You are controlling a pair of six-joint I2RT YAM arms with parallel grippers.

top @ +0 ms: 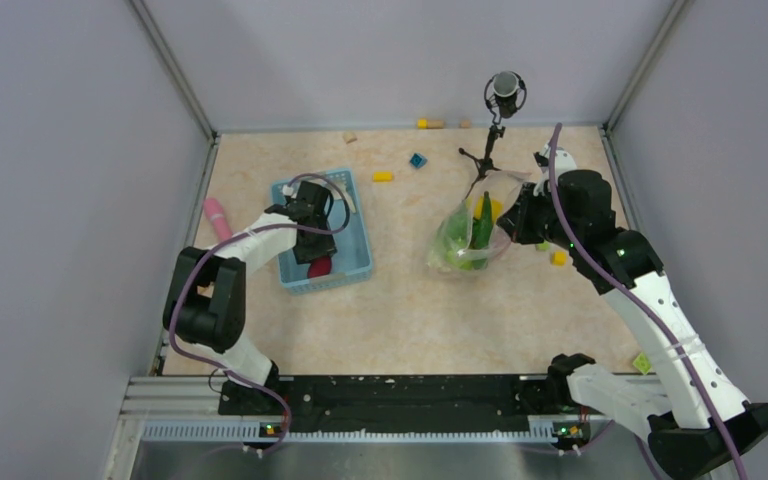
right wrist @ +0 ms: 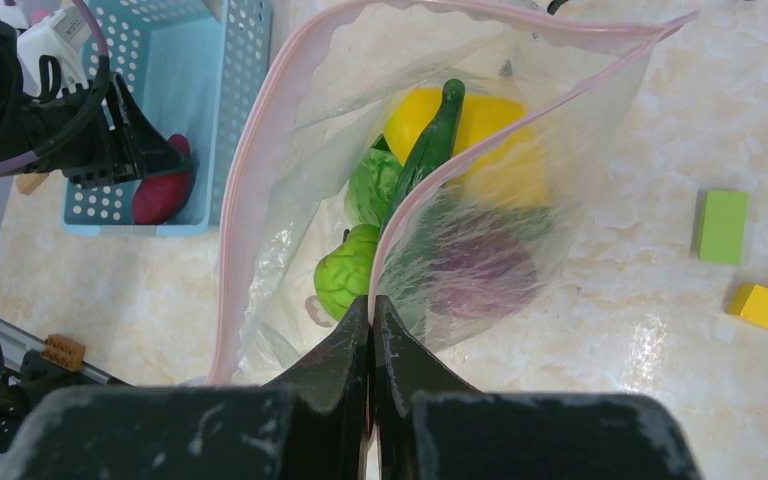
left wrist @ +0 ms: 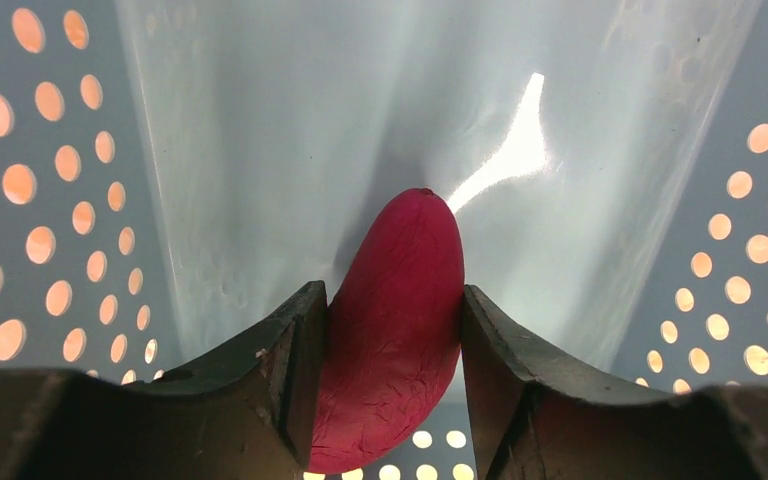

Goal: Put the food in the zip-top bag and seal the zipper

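Note:
The clear zip-top bag point(top: 465, 238) lies right of centre with its mouth open. My right gripper point(right wrist: 372, 302) is shut on one side of the pink zipper point(right wrist: 260, 150) and holds that edge up. Inside the bag are a yellow citrus point(right wrist: 480, 120), a dark green cucumber point(right wrist: 430, 140), lettuce point(right wrist: 372, 185), a green bell pepper and a purple piece point(right wrist: 480, 265). My left gripper point(left wrist: 390, 300) reaches down into the light blue basket point(top: 355, 262), and its fingers press both sides of a red-purple piece point(left wrist: 395, 330). That piece also shows in the top view point(top: 320, 267).
A pink stick point(top: 217, 218) lies left of the basket. A small black tripod with a microphone point(top: 490, 140) stands just behind the bag. Small blocks are scattered about: yellow point(top: 383, 177), blue point(top: 417, 160), yellow point(right wrist: 760, 306) and green point(right wrist: 723, 226). Walls enclose three sides.

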